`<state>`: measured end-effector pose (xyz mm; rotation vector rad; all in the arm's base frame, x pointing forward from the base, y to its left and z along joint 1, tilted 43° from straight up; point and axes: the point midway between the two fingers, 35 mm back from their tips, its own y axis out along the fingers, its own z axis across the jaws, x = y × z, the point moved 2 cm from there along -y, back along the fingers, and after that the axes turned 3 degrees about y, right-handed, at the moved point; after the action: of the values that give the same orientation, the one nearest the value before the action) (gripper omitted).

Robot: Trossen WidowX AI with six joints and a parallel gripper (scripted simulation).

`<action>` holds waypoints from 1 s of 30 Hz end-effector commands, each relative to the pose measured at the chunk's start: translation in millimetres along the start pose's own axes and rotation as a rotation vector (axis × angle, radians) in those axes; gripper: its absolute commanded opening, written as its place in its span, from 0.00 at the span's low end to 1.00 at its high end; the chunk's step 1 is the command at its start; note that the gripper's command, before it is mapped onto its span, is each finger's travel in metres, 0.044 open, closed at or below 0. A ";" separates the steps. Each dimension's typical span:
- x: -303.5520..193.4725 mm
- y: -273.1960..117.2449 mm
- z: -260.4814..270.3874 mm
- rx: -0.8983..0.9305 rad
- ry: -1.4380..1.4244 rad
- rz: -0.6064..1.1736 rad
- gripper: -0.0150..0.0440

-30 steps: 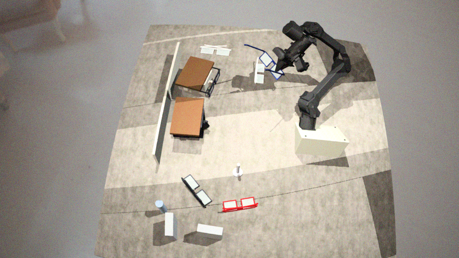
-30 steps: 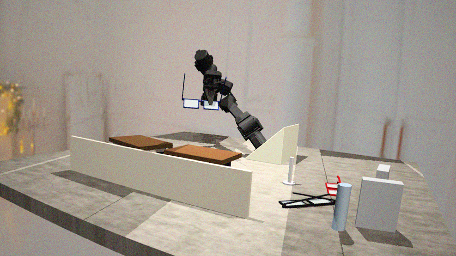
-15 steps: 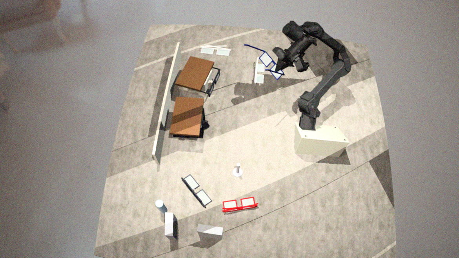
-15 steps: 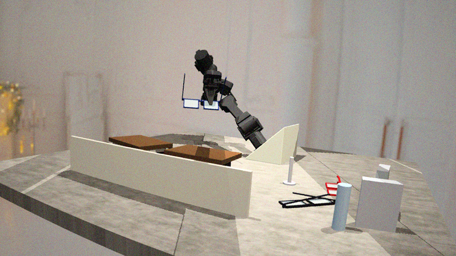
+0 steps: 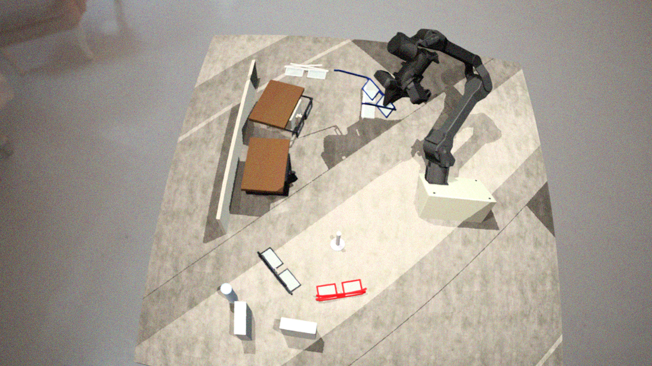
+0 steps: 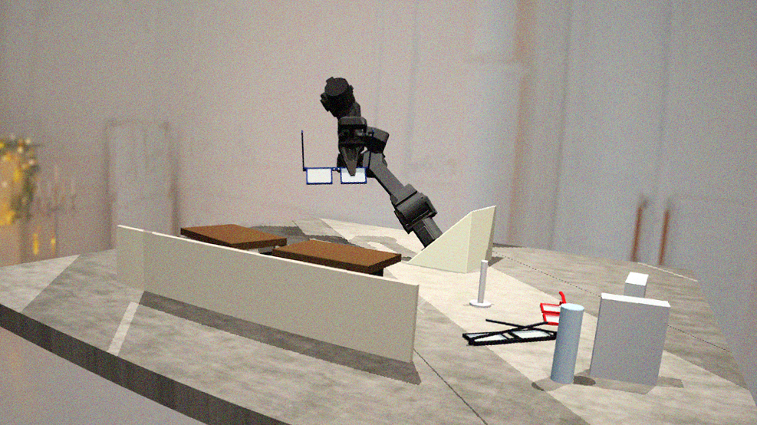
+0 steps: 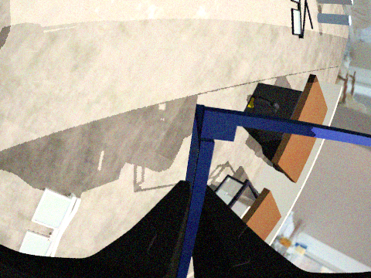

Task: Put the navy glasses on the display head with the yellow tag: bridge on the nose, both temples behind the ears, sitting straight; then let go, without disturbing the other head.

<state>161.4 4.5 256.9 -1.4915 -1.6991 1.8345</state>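
White glasses (image 5: 368, 105) (image 7: 52, 208) below tool (image 5: 386, 101) (image 6: 352, 173) (image 7: 191, 191); brown-topped heads (close-set) (image 5: 276, 104) (image 6: 234, 234) (image 7: 264, 214) backed by long panel (image 5: 234, 152) (image 6: 270, 293).
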 end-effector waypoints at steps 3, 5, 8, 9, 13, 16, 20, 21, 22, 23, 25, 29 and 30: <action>3.3 11.8 -18.1 0.056 0.054 -0.008 0.25; 5.0 16.3 -23.6 0.077 0.073 -0.011 0.25; 8.0 23.2 -31.7 0.107 0.100 -0.013 0.25; 9.1 25.6 -34.3 0.117 0.109 -0.013 0.25; 14.0 35.5 -44.5 0.158 0.144 -0.012 0.25; 18.1 43.1 -51.7 0.188 0.171 -0.009 0.25; 24.2 53.8 -60.8 0.229 0.205 -0.003 0.25; 25.8 56.5 -63.0 0.239 0.214 0.000 0.25; 27.5 59.3 -65.1 0.248 0.222 0.002 0.25; 29.2 62.0 -67.2 0.258 0.231 0.005 0.25; 32.7 67.7 -71.2 0.278 0.248 0.011 0.25; 40.3 79.2 -78.7 0.317 0.281 0.025 0.25; 42.3 82.2 -80.4 0.326 0.289 0.030 0.25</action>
<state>234.2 54.2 190.3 -1.5367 -1.2335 1.7158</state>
